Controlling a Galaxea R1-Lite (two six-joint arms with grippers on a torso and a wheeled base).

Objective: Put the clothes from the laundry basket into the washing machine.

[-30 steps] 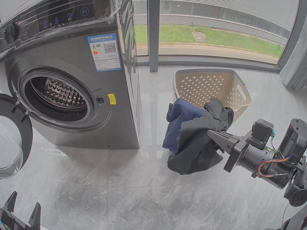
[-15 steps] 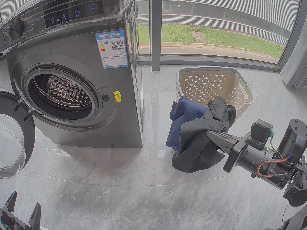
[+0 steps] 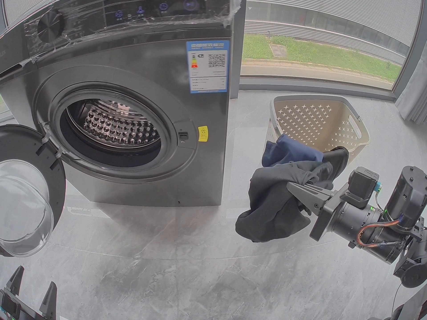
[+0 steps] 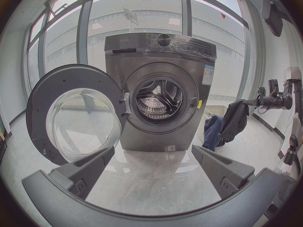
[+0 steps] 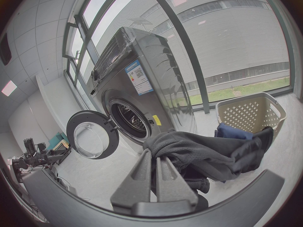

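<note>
One washing machine (image 3: 133, 67), one laundry basket (image 3: 311, 121), three garments and two grippers were counted. The floor (image 3: 178, 263) was laid in glossy grey stone tile, and the room was closed off behind by a tall curved window (image 3: 329, 23), through which grass and a ribbed facade were seen. The machine's round door (image 3: 26, 192) was swung fully open to its left, and the perforated steel drum (image 3: 115, 125) was exposed. A navy garment (image 3: 289, 152) was draped over the basket's near rim. A dark grey garment (image 3: 271, 196) was pinched between the closed fingers of the right gripper (image 3: 296, 190) and hung above the floor just before the basket. The left gripper (image 4: 151, 150) was held low, fingers spread, holding nothing.
</note>
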